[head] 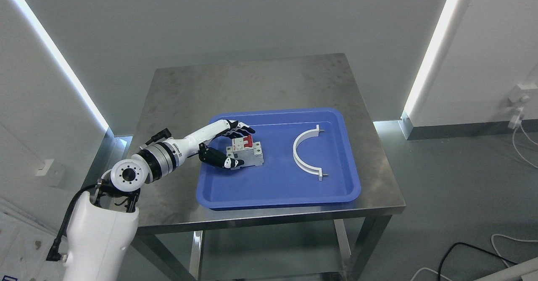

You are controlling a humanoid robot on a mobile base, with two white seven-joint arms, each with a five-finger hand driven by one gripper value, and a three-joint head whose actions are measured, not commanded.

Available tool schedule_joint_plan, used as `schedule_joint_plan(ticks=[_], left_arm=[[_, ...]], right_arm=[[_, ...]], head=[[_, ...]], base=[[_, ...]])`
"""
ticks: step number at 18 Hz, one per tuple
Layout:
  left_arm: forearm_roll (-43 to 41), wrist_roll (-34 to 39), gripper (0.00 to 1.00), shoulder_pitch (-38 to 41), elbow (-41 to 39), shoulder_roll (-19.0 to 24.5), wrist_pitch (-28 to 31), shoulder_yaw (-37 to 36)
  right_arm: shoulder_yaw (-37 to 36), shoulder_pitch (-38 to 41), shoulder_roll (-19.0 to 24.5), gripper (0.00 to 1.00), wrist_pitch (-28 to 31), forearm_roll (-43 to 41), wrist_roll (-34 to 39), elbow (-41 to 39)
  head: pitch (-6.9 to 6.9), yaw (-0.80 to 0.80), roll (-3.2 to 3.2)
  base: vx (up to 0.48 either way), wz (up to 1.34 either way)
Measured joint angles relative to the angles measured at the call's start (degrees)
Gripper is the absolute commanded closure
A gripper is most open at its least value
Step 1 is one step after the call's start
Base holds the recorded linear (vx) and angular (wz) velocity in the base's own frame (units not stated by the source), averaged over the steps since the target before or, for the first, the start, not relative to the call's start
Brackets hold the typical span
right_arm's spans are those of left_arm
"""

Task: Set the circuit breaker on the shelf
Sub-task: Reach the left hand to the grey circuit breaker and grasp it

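- Reaching in from the tray's (344, 188) left side, left hand (227, 144) curled around the circuit breaker (248, 153), fingers (240, 127) over the far side, thumb against the near side.
- Sitting inside the tray's left half, breaker apparently resting on the blue floor, red switch toward the fingers.
- Lying in the tray's right half, well apart from the breaker: a white curved bracket (303, 153).
- Bearing the tray, a steel table (252, 79).
- Judging progress: early, grasp seemingly formed, lift not yet visible.
- Remaining: lifting, carrying, setting down on a shelf, none in view.
- Right arm absent from view.
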Motion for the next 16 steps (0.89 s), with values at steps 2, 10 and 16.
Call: schedule_joint_plan(ticks=[2,10,16], left_arm=[[-0.08,-0.03,0.56,-0.36,0.62,-0.32,0.01,-0.26],[-0.45,0.25,0.76,-0.71,2.69,-1.4,-0.65,-0.39],[0.16,0.09,0.99,-1.23,3.63,-5.95,-6.09,4.39]], right_arm=[[0.0,0.0,0.0,0.0,0.0,0.0,0.0,0.0],[0.0,0.0,0.0,0.0,0.0,0.0,0.0,0.0],[0.0,-0.02,0.0,0.0,-0.01,0.0,0.0,0.0]], head=[[0.0,0.0,0.0],[0.0,0.0,0.0],[0.0,0.0,0.0]], base=[[0.0,0.0],[0.0,0.0],[-0.004,-0.01]])
